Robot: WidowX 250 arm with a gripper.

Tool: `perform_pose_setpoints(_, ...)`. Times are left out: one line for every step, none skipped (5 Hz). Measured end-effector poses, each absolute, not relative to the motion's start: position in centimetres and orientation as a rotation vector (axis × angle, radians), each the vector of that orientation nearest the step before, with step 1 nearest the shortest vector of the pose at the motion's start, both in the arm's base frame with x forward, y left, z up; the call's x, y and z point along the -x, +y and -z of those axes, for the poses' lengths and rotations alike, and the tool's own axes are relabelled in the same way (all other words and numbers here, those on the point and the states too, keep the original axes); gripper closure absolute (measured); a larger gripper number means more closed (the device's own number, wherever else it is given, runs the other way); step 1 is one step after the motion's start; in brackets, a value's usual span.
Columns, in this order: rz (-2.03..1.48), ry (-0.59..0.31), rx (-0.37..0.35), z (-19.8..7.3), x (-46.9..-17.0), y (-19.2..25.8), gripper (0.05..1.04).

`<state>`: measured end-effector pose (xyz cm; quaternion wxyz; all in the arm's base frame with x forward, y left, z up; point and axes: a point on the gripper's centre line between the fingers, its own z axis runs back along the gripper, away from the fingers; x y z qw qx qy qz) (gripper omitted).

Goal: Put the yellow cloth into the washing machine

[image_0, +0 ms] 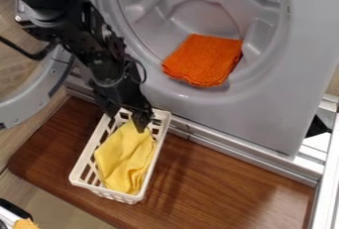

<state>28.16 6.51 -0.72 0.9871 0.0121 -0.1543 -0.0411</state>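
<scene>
Black arm (99,57) over white basket (84,166), gripper (125,119) spread

We see the yellow cloth (126,156) in the basket, below the parted fingers, one at its machine-side end.
Count: one washing machine (265,109), one basket, two cloths (orange cloth (205,59) in drum).
Machine cut off up top; finger hides some yellow.

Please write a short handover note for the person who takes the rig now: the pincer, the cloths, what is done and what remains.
Pincer: low at the basket, by the upper end of the yellow cloth. Whether it grips the cloth, I cannot tell.
Things: yellow cloth lies in the white basket, in front of the washing machine. The machine is open; an orange cloth is inside.
Done: yellow cloth not yet in the machine.
Left: secure the cloth, lift it clear of the basket, put it into the machine.
</scene>
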Motion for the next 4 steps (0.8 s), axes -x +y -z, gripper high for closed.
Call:
perform_pose_setpoints(0.073, -0.285, -0.018, 2.6, -28.1, 6.5, 0.083)
perform_pose_setpoints(0.071, -0.281, -0.021, 3.8, -28.2, 6.6, 0.083)
perform_pose_setpoints(0.05, -0.294, -0.048, 4.6, -28.4, 7.1, 0.137)
perform_pose_setpoints(0.034, -0.305, -0.069, 4.9, -28.6, 7.4, 0.419)
